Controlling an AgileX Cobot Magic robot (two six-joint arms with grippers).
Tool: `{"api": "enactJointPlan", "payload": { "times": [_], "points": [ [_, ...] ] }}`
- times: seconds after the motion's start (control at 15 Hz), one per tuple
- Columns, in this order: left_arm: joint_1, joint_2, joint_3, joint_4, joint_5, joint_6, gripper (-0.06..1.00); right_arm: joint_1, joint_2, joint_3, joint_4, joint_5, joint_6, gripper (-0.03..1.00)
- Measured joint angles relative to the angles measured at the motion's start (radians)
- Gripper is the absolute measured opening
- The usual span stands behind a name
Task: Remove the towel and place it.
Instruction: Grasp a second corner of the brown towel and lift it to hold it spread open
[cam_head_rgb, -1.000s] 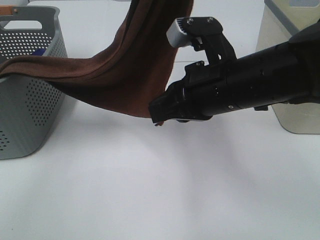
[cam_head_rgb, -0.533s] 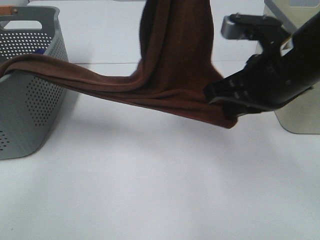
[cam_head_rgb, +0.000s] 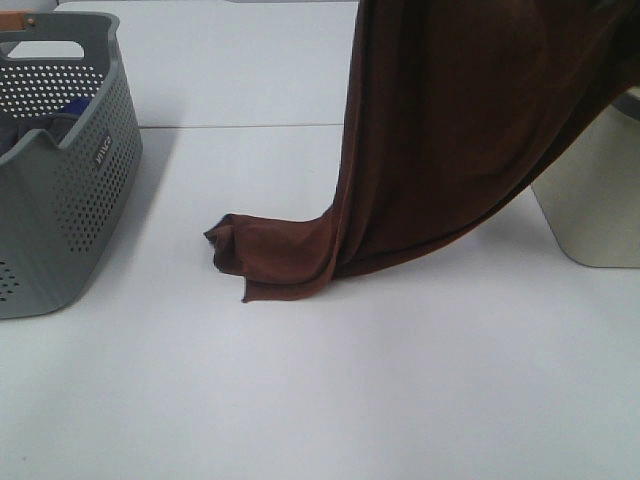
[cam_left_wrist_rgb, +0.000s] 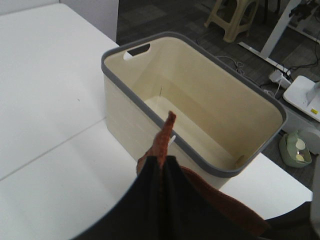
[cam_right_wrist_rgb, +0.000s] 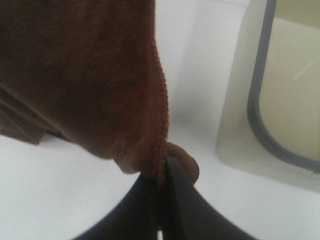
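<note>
High view: towel (cam_head_rgb: 450, 130) hangs, long axis near vertical, lower end lying on the surface (cam_head_rgb: 300, 400), pointing toward its left edge. Left wrist: left fingers (cam_left_wrist_rgb: 159, 172) closed on a towel corner. Right wrist: right fingers (cam_right_wrist_rgb: 170, 187) closed on its hem.

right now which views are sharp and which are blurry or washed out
Exterior high: towel sharp, table bright with faint soft shadows. Left wrist: cream bin crisp, left gripper a dark blur up close. Right wrist: towel edge and bin soft, out of focus.
</note>
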Motion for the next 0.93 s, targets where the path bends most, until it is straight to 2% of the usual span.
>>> {"api": "enactJointPlan", "payload": {
  "times": [0.33, 0.67, 0.93],
  "points": [
    [0.0, -0.174, 0.0, 0.243, 0.059, -0.047, 0.0, 0.0, -0.056, -0.206, -0.006, 0.0, -0.014, 0.0],
    [0.0, -0.31, 0.0, 0.272, 0.153, -0.052, 0.0, 0.0, -0.056, -0.365, 0.121, -0.004, -0.118, 0.0],
    [0.0, -0.322, -0.001, 0.332, 0.267, -0.052, 0.0, 0.0, -0.056, -0.376, 0.172, -0.007, -0.147, 0.0]
  ]
}}
